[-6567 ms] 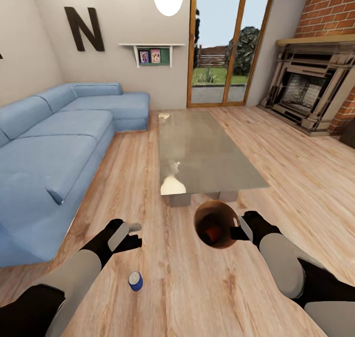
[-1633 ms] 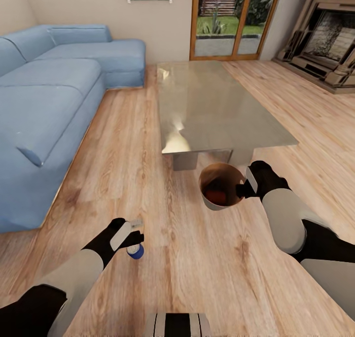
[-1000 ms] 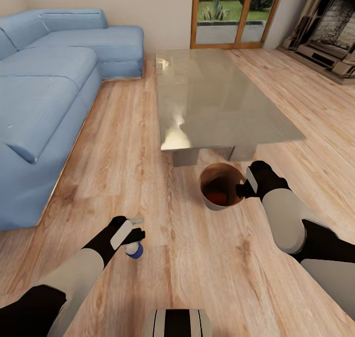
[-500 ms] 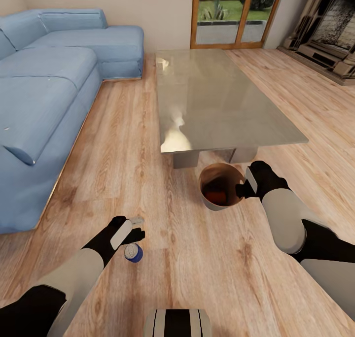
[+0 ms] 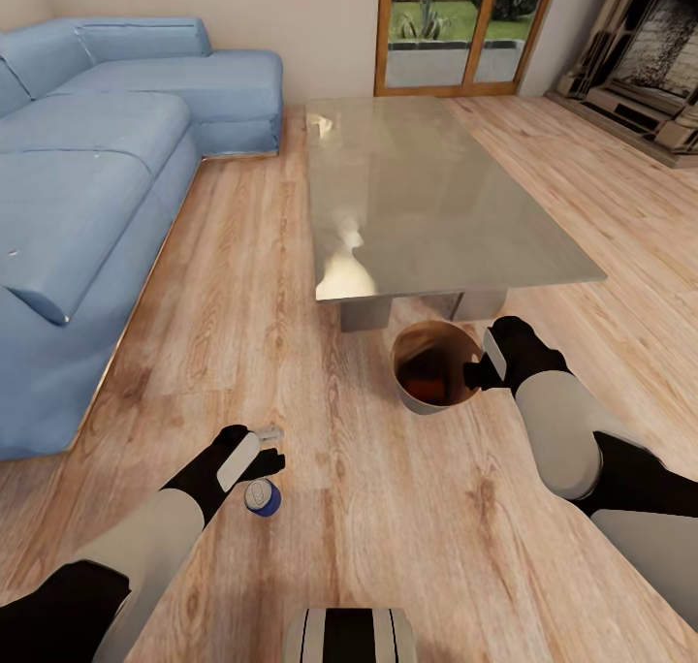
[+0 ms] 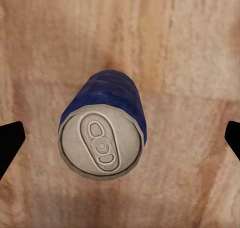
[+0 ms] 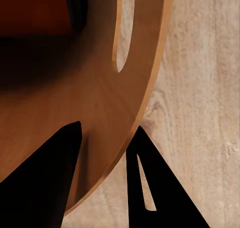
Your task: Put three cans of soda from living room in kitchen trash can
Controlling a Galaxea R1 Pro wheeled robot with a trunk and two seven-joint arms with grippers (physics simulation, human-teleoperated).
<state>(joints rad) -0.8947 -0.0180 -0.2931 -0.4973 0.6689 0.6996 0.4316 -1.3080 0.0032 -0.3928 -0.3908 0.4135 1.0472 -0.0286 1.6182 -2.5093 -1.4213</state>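
Upright blue soda can (image 5: pixel 262 497) on wood floor; copper trash can (image 5: pixel 435 406) with orange inside.

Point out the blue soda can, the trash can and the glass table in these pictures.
blue soda can (image 6: pixel 102 138): left wrist view, on its silvery top.
trash can (image 5: pixel 419 403): head view, on its near outer wall.
glass table (image 5: pixel 427 207): head view, on the bare glass top.

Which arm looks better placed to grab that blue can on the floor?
The left. Its gripper hangs open right over the upright blue can, fingers either side. The right gripper is busy pinching the bin's rim.
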